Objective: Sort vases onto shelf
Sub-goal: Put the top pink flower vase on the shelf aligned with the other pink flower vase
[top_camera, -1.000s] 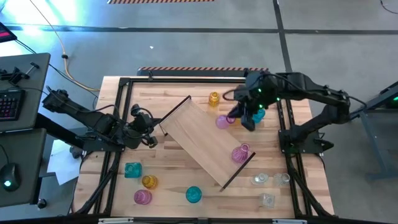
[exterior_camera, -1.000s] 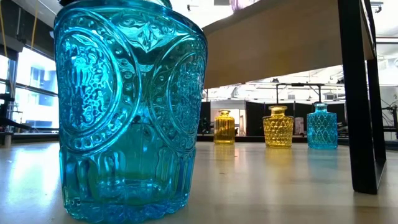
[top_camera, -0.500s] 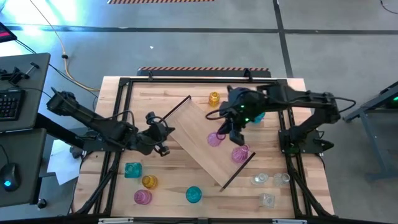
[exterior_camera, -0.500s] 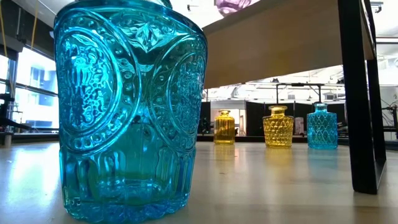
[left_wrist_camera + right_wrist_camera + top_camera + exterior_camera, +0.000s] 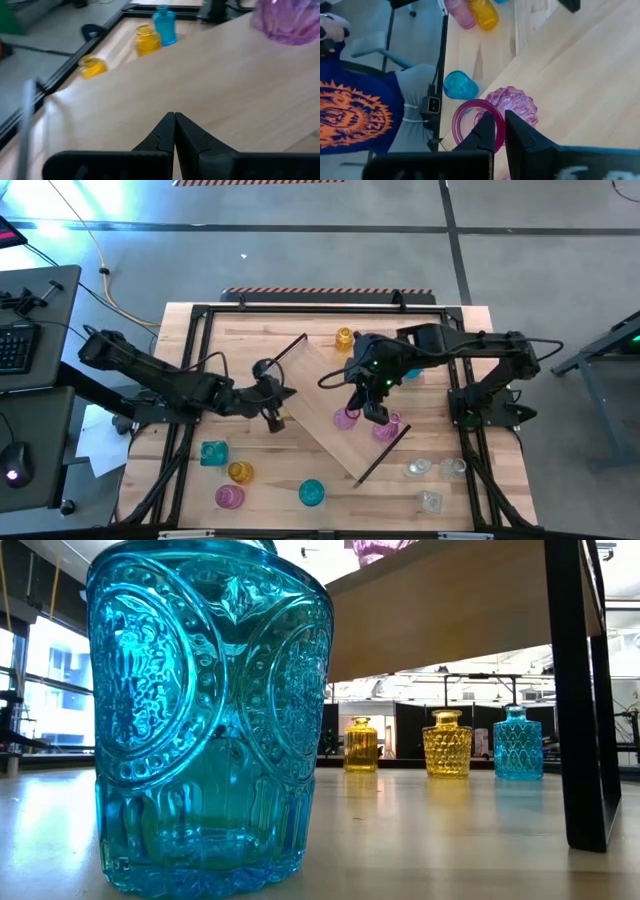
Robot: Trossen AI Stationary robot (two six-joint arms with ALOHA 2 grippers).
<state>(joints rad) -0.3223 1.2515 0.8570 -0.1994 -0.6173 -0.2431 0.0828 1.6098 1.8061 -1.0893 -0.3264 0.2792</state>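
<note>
The shelf (image 5: 320,395) lies slantwise across the middle of the table. One pink vase (image 5: 387,428) stands on the shelf near its near right end. A second pink vase (image 5: 345,420) hangs over the shelf's middle, with my right gripper (image 5: 362,412) shut on it. Whether its base touches the board I cannot tell. My left gripper (image 5: 275,418) is shut with nothing between its fingers. In its wrist view it (image 5: 174,116) is over the shelf board (image 5: 200,85), by the left long edge. I cannot tell whether it touches the board. My right gripper (image 5: 499,117) pinches the pink vase's round rim (image 5: 496,107), one finger inside the mouth and one outside. The fingers slant down from the table's far right. The ribbed body (image 5: 515,102) shows beyond the rim, so the vase tilts away from the fingers over the shelf (image 5: 580,65).
Near the front left stand a teal (image 5: 213,452), a yellow (image 5: 240,472), a pink (image 5: 230,497) and another teal vase (image 5: 312,493). Clear vases (image 5: 430,475) cluster at the front right. A yellow vase (image 5: 345,338) stands at the back. A person (image 5: 350,115) sits at the near edge.
My right gripper has carried the pink vase from beside the shelf's far right edge toward the near edge and down, so it now hangs over the board next to the other pink vase. My left gripper, still shut, has moved right and down to the shelf's left edge.
</note>
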